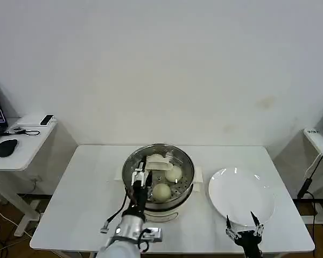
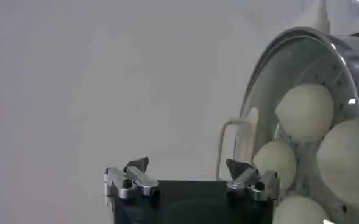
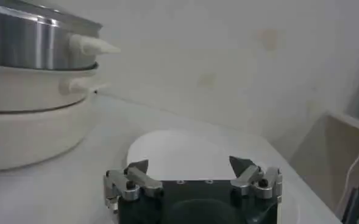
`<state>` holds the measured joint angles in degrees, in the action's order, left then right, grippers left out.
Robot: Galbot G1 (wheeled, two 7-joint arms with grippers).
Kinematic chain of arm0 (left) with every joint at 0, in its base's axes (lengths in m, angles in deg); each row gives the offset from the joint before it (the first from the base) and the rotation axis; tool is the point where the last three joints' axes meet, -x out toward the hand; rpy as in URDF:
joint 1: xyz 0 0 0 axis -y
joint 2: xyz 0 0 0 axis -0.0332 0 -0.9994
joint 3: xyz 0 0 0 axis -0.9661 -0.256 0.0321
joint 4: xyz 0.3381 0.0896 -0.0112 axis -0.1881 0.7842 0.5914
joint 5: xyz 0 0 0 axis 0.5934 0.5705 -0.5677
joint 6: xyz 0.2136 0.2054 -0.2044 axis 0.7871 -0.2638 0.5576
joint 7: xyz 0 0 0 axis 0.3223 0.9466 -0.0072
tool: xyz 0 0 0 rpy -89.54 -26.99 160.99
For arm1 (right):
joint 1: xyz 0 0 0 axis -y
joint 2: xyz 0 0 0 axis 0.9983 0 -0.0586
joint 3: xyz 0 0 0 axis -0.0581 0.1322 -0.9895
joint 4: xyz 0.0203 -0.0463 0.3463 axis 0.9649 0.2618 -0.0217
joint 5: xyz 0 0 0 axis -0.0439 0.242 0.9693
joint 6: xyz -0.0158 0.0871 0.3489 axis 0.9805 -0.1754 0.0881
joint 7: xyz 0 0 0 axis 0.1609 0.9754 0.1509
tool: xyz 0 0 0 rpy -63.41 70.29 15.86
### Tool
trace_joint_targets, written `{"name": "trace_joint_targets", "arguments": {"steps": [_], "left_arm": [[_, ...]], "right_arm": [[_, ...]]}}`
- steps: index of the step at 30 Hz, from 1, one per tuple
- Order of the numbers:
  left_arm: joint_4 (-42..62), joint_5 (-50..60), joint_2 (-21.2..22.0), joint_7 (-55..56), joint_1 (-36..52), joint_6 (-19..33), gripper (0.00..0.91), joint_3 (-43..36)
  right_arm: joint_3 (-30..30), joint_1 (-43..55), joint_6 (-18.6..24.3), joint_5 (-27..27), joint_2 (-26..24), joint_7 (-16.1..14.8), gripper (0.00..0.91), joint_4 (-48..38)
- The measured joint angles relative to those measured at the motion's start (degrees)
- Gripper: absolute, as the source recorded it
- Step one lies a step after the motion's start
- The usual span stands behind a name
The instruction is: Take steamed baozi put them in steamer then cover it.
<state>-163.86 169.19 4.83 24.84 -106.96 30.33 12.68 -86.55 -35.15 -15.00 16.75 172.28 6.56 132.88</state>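
One white table (image 1: 86, 215), white wall (image 1: 161, 64).

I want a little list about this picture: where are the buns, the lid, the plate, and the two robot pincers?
buns: in the steamer, three visible in head view, four in left wrist view
lid: glass, on the steamer, handle on top
plate: white, bare, right of steamer
left pincer: open, at the steamer's near left rim
right pincer: open, holding nothing, over the plate's near edge
table: white
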Motion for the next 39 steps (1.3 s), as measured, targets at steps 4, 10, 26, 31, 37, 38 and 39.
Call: {"name": "trace_joint_targets", "arguments": {"steps": [4,10,26,31,37,38,39], "left_arm": [[0.4,-7.0,-1.2,5.9,-1.0,3.2,0.907,3.7],[4.9,-25.7,-3.7,13.4,-2.4,13.2,0.907,12.5],[12.3,-79.7,-7.0,15.2,-11.6,27.4,0.907,26.9],[12.1,-85.9,-6.9,14.8,-14.4,28.1,0.907,27.9],[12.3,-90.1,-6.9,13.8,-16.6,29.0,0.907,29.4],[12.2,-90.5,-7.0,13.6,-17.0,29.0,0.907,29.7],[12.1,-90.9,-7.1,13.4,-17.4,29.0,0.907,30.0]], "right_arm": [[0.1,-0.3,0.5,0.6,-0.6,0.0,0.907,0.5],[0.4,-0.9,1.3,1.6,-1.6,0.1,0.907,1.4],[2.2,-3.1,1.6,7.6,-9.0,0.6,0.907,3.0],[3.3,-3.8,0.1,11.5,-13.1,1.5,0.907,4.0],[4.3,-4.7,-1.3,14.4,-17.2,2.6,0.907,5.0],[4.6,-4.8,-1.5,14.8,-17.7,2.7,0.907,5.2],[4.9,-4.9,-1.7,15.2,-18.2,2.8,0.907,5.4]]}}
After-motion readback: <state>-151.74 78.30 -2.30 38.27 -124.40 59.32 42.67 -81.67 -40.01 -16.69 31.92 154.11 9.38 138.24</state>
